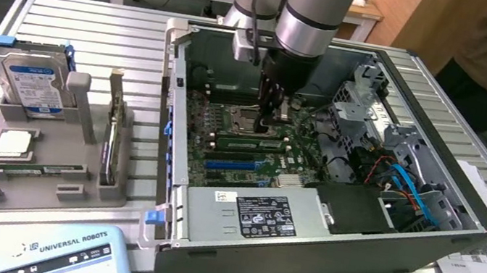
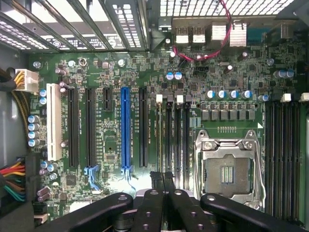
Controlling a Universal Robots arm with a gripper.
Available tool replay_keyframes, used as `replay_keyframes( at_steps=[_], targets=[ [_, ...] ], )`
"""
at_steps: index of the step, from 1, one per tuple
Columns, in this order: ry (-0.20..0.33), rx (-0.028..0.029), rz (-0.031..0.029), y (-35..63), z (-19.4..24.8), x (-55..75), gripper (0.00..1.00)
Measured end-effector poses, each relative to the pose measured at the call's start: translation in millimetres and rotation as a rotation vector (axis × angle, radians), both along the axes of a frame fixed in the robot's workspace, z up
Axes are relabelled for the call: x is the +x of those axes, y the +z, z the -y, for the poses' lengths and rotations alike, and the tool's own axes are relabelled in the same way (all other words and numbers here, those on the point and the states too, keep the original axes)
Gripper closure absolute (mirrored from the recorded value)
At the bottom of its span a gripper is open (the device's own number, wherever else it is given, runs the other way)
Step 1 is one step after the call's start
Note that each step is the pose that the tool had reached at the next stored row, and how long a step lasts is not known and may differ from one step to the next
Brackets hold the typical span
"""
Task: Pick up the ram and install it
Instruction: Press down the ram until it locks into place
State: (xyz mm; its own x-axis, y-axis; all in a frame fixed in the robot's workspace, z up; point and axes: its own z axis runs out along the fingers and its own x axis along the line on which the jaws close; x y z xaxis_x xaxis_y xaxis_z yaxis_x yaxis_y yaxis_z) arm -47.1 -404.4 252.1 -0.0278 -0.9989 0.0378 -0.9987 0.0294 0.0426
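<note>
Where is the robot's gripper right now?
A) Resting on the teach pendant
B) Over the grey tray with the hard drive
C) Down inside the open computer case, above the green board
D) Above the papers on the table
C: the gripper reaches down into the open computer case, just over the motherboard near the empty processor socket.

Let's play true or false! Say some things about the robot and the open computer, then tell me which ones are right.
1. The gripper is down inside the open computer case. True.
2. The hard drive is inside the case. False: it stands in the grey tray, at the exterior view's left.
3. The processor socket on the motherboard is empty. True.
4. The gripper is wide open. False: it is shut.
5. One long slot on the motherboard is blue. True.
</note>
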Motion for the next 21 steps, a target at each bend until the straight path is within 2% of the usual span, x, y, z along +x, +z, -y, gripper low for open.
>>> replay_keyframes(
  at_steps=[17, 21],
  targets=[
    [0.000, 0.0000, 0.0001, -1.6, 1.4, 30.8, 0.89],
    [0.000, 0.0000, 0.0000, -1.8, 1.5, 34.0, 0.89]
  ],
)
